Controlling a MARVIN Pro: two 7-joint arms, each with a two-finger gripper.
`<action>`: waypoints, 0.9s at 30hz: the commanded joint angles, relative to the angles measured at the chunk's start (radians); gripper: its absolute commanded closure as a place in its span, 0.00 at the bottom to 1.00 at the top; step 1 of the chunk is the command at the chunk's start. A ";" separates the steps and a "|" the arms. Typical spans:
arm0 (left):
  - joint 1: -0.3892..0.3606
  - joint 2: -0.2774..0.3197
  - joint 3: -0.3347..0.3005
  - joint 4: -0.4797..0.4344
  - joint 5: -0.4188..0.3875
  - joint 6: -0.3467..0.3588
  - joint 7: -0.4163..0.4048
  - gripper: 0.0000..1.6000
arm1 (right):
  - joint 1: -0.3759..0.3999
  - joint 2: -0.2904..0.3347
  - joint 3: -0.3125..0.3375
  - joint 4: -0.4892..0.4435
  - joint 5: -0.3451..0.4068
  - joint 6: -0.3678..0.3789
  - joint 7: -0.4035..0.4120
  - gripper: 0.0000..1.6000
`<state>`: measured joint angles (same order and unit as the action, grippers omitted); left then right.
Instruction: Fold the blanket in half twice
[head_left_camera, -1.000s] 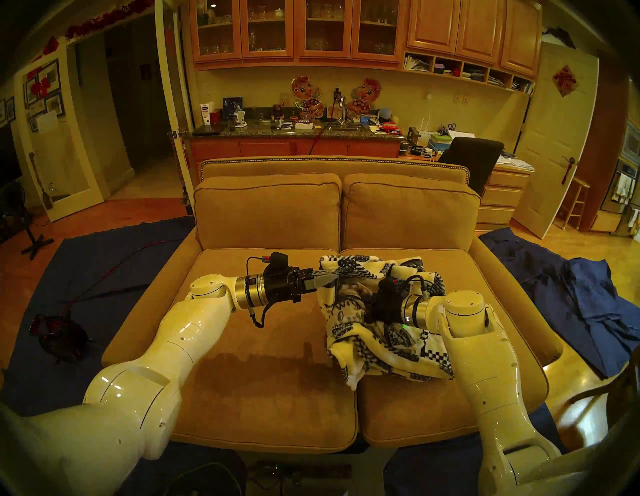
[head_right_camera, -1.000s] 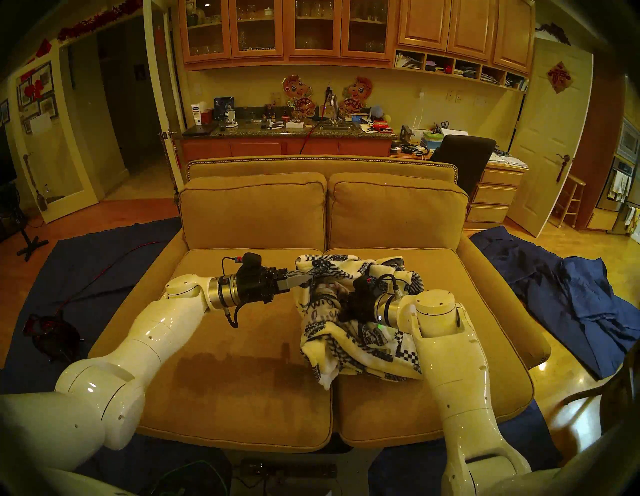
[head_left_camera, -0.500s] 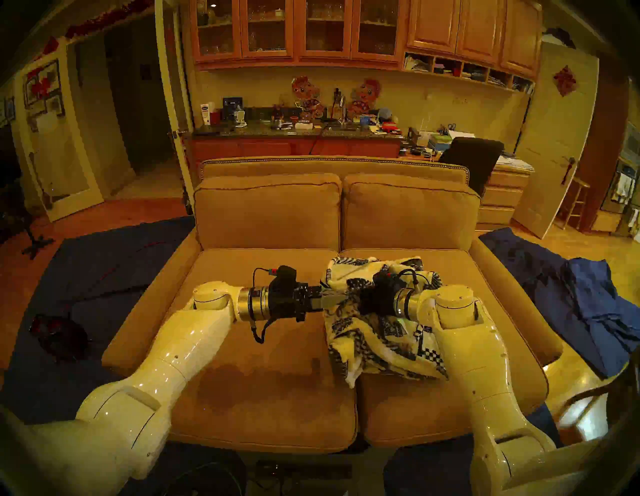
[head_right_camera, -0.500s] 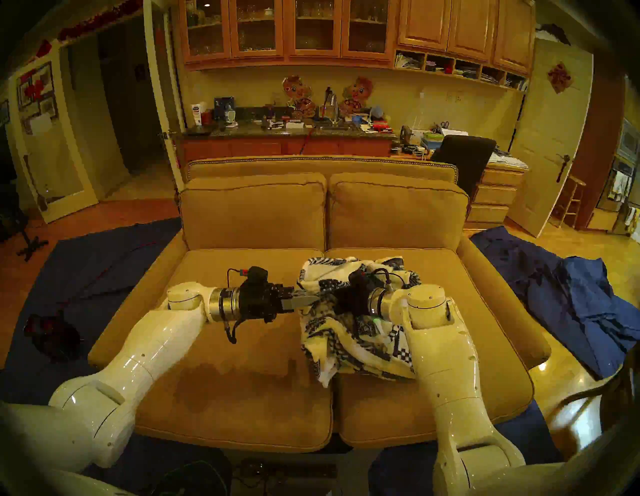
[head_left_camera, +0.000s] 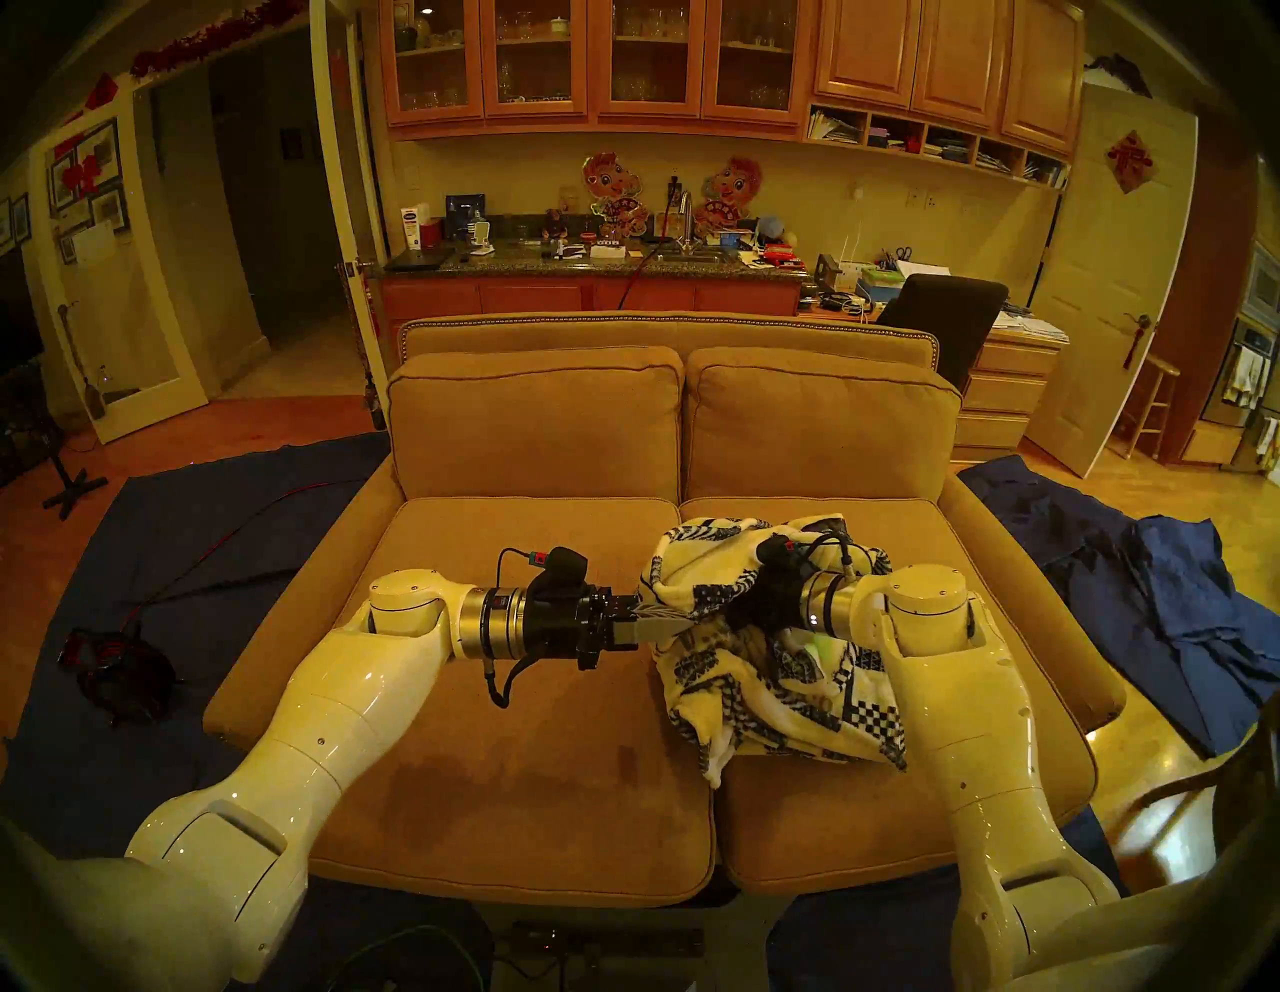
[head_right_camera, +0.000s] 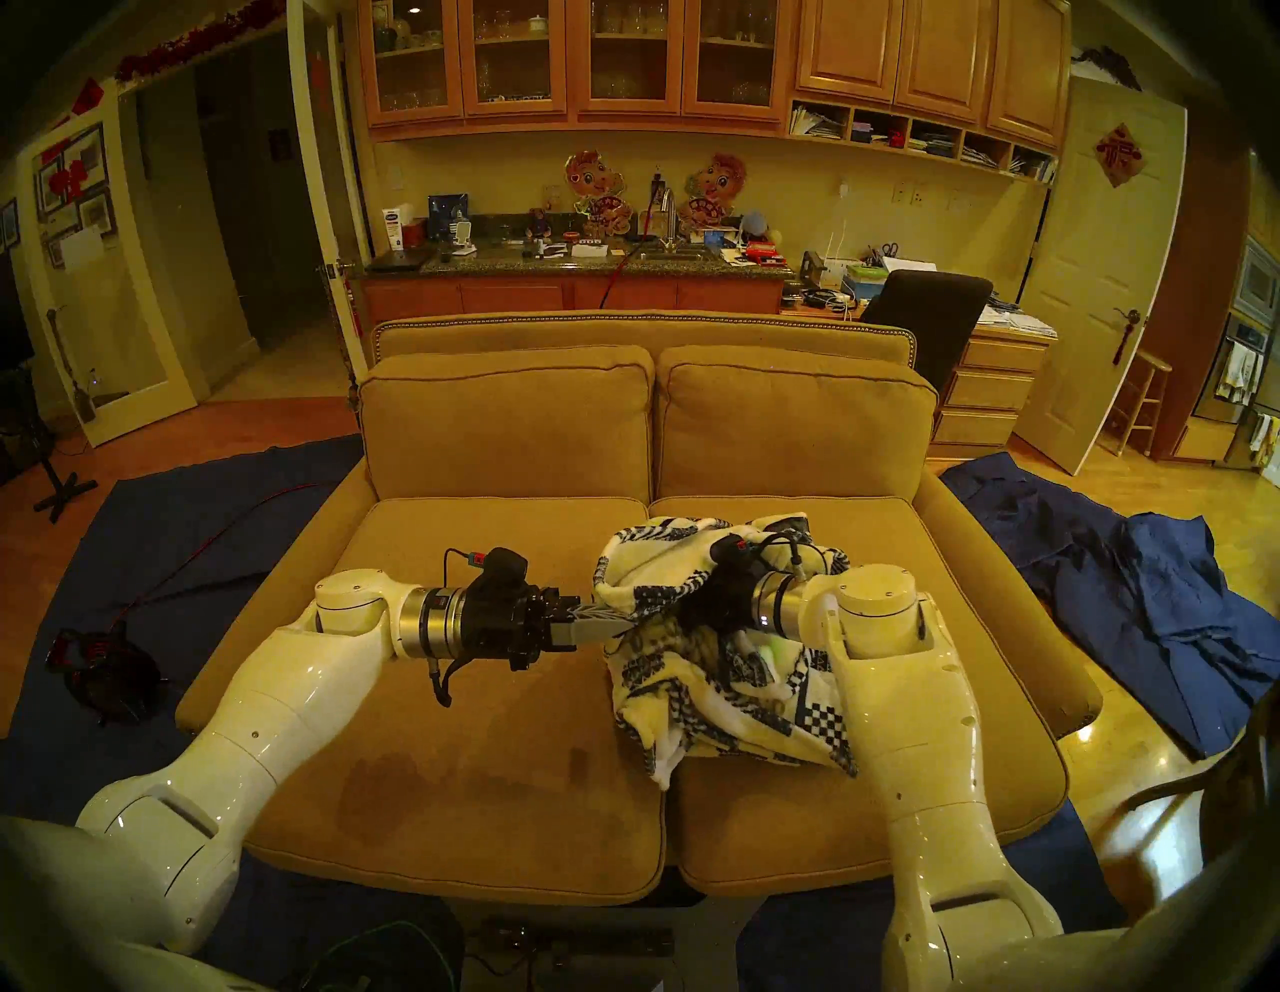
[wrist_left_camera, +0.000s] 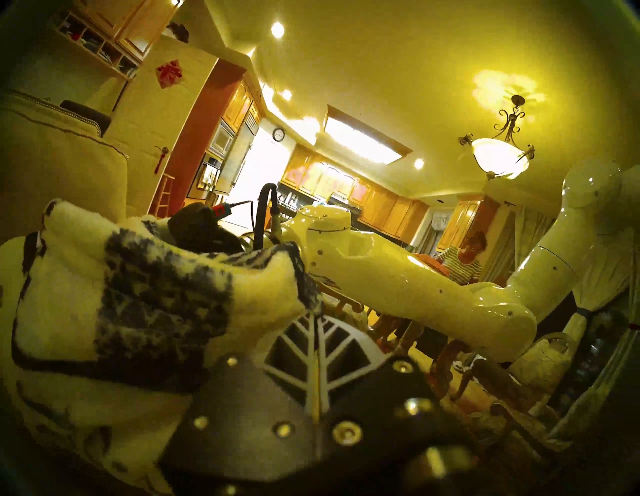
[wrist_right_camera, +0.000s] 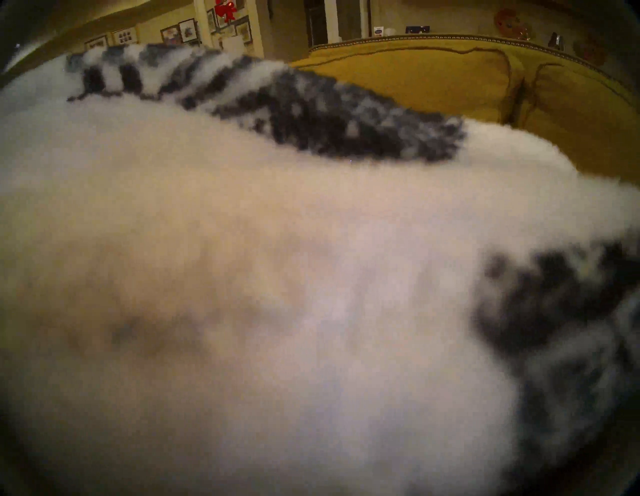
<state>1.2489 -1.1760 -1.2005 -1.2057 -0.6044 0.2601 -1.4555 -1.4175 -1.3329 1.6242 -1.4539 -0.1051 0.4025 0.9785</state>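
Gathering the fleece blanket (head_left_camera: 776, 665) off the sofa's right seat cushion (head_left_camera: 831, 817).
Left tool (head_left_camera: 682, 618) clamped shut on a bunched edge; right tool buried in fleece, probably gripping too, lifting for spreading.

Mustard two-seat sofa (head_left_camera: 540, 429), wooden wall cabinets (head_left_camera: 596, 62) (some glass-fronted), cluttered counter (head_left_camera: 589, 260), dark blue floor cloths (head_left_camera: 1136, 596)

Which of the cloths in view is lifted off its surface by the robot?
The plush cream-and-navy patterned blanket bunched over the tan sofa's right seat; both arms reach into it. The plain dark blue cloths lie on the floor.
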 joint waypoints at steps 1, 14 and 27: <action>0.023 0.028 -0.007 -0.103 -0.004 0.033 0.005 1.00 | -0.081 0.098 0.079 -0.114 0.030 0.017 0.075 1.00; 0.042 0.058 0.020 -0.166 0.076 0.087 0.096 1.00 | -0.249 0.143 0.244 -0.310 0.086 0.101 0.193 1.00; 0.021 0.069 0.121 -0.205 0.156 0.131 0.062 1.00 | -0.141 0.082 0.246 -0.361 0.144 0.107 0.203 1.00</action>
<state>1.2887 -1.1171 -1.1141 -1.3732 -0.4655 0.3732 -1.3574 -1.6292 -1.2137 1.8932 -1.7699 0.0040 0.5080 1.1795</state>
